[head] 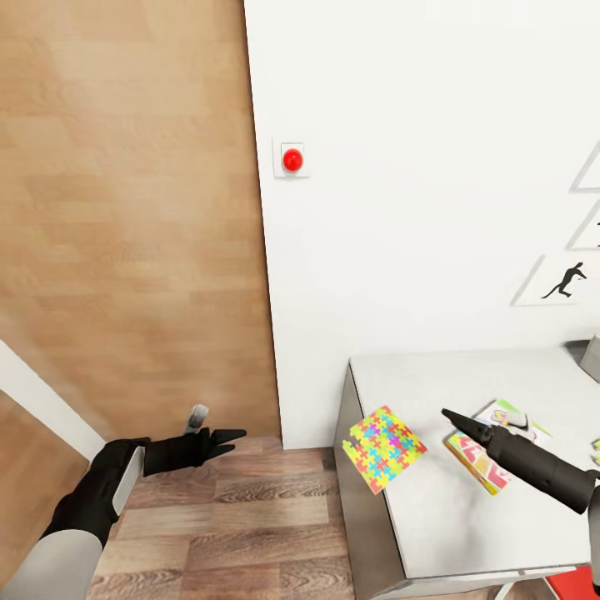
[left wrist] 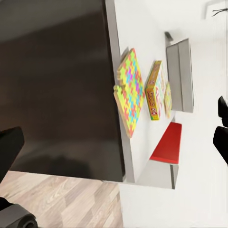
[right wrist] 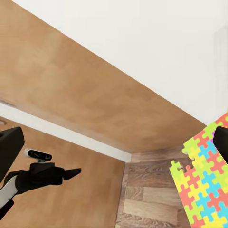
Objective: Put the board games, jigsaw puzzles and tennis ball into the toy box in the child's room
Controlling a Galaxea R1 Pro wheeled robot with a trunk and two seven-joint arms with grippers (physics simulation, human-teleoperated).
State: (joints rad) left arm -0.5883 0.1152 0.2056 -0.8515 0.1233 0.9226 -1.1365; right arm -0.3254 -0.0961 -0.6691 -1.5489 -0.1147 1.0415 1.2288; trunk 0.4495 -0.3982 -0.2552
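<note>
A jigsaw puzzle lies on the left side of the white table, slightly over its edge; it also appears in the wrist views as the puzzle. To its right lies one board game: a red-and-yellow box with a green-edged top, partly under my right arm. My right gripper hovers between puzzle and box, open and holding nothing. My left gripper hangs open over the floor, left of the table. A grey corner, perhaps the toy box, shows at the far right. The tennis ball is out of view.
A brown wooden door fills the left, with a red wall button beside it. Black silhouette pictures hang above the table. A red seat sits under the table's near side. Wood-plank floor lies between me and the door.
</note>
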